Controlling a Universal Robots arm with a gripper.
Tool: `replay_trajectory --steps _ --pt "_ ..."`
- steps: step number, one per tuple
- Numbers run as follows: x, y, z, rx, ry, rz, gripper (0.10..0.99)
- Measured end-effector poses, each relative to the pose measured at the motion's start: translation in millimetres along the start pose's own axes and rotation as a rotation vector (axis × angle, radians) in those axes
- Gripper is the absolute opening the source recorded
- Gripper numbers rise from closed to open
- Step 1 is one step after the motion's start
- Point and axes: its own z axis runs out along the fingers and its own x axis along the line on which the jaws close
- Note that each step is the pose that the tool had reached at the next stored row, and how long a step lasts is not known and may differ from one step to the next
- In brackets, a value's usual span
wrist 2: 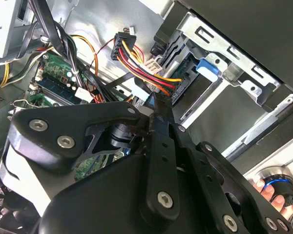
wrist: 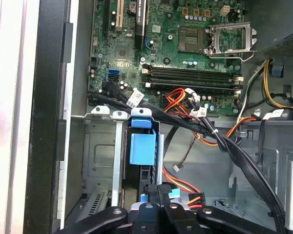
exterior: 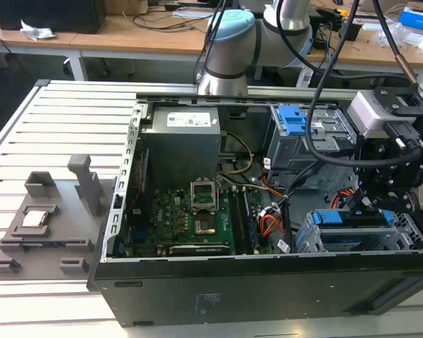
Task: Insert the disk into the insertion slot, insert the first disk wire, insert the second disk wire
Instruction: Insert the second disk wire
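Blue-framed disk (wrist: 142,146) seated lengthwise in insertion slot (wrist: 100,161), directly ahead of claw (wrist: 157,192); fingertips together by the wire connector (wrist: 195,199).

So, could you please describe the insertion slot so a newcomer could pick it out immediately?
Start at the open computer case in the exterior view and go to its near corner on the exterior view's right. The insertion slot is the low grey perforated metal cage there, under the pincer. Unlike the taller bay behind it, it holds the blue-framed disk.
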Motion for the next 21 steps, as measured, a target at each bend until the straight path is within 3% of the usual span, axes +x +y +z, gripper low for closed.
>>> replay_trajectory --steps 3,5,21 --pt "-0.4 0.2 -5.9 0.000 -0.0036 0.000 0.106" --pt "-0.7 0.4 -10.8 0.000 -0.0006 0.000 0.106" --pt "3.6 4.9 -2.0 0.000 -0.0005 0.000 0.106"
